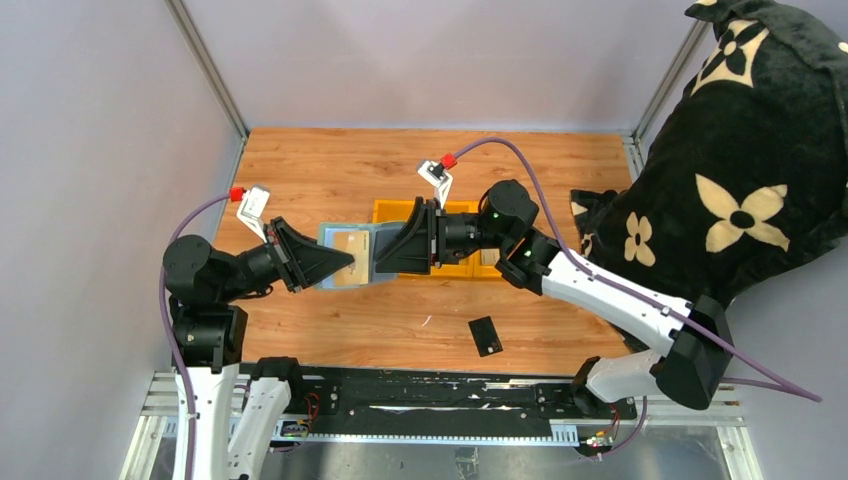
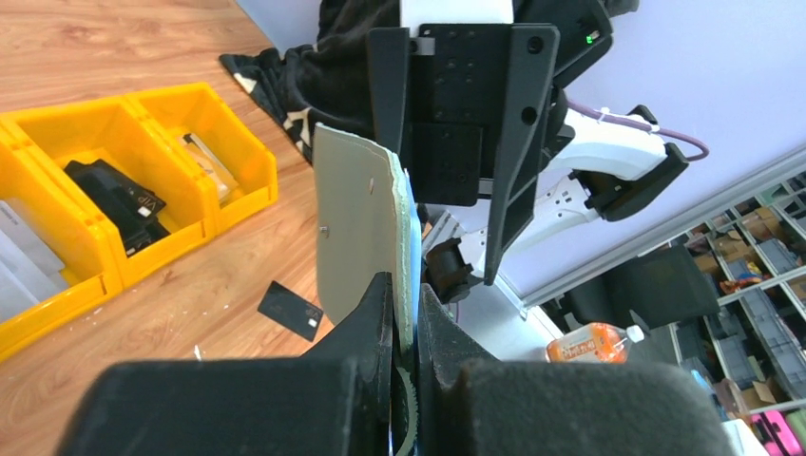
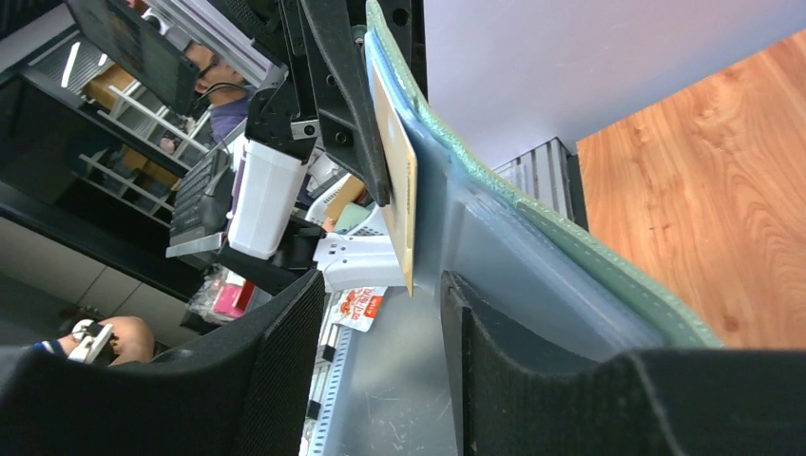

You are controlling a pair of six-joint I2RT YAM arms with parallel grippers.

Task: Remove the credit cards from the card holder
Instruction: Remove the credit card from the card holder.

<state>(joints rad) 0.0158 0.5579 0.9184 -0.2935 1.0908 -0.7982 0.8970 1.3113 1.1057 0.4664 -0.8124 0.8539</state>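
The card holder [image 1: 332,238] hangs open above the table, pale grey-green outside [image 2: 356,228] and bluish inside [image 3: 504,242]. My left gripper [image 1: 348,268] is shut on its edge, with both fingertips [image 2: 380,313] pinching the flap. A tan card [image 3: 403,190] sticks out of an inner pocket. My right gripper [image 3: 382,309] is open; the tan card's end lies between its jaws without touching either finger, and one finger [image 3: 475,351] rests against the holder's inner face. One black credit card [image 1: 485,335] lies flat on the wood table, also visible as a black card [image 2: 290,311] below the holder.
Yellow bins [image 1: 455,262] stand just behind the grippers, and one yellow bin [image 2: 143,142] holds a bulky black lump [image 2: 109,190]. A big black cushion with cream flowers [image 1: 740,170] fills the right side. Grey walls enclose the table on the left and at the back.
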